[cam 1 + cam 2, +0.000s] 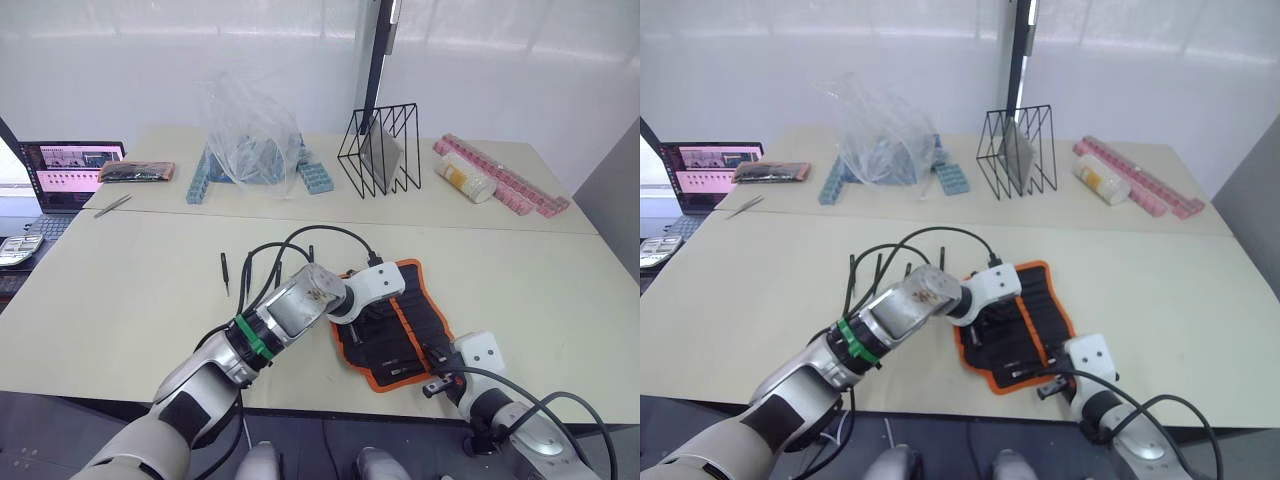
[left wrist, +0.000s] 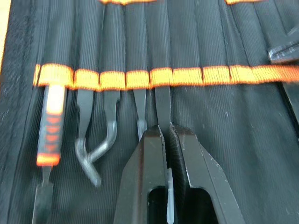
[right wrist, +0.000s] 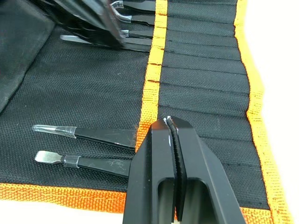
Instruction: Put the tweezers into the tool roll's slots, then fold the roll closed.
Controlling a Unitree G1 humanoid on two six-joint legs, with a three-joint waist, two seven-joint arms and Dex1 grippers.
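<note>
The tool roll [image 1: 410, 300] lies open on the near table, black with orange edging. My left gripper [image 2: 167, 128] is over its inner face, shut on a slim black tweezer [image 2: 162, 105] whose far end sits in a slot under the orange strip [image 2: 187, 75]. Other tools [image 2: 96, 149] fill neighbouring slots. Loose black tweezers [image 1: 225, 272] [image 1: 311, 253] lie on the table left of the roll. My right gripper [image 3: 169, 122] is shut with its tips resting on the roll's orange strip [image 3: 152, 88], at the roll's near right corner [image 1: 437, 383].
On the far table stand a crumpled plastic bag [image 1: 250, 135], a black wire rack [image 1: 380, 150] and pink trays [image 1: 505, 178]. A laptop [image 1: 70, 170], an orange-edged packet [image 1: 137, 172] and a silver tweezer [image 1: 112, 205] are at far left. Black cables [image 1: 300, 240] loop over my left arm.
</note>
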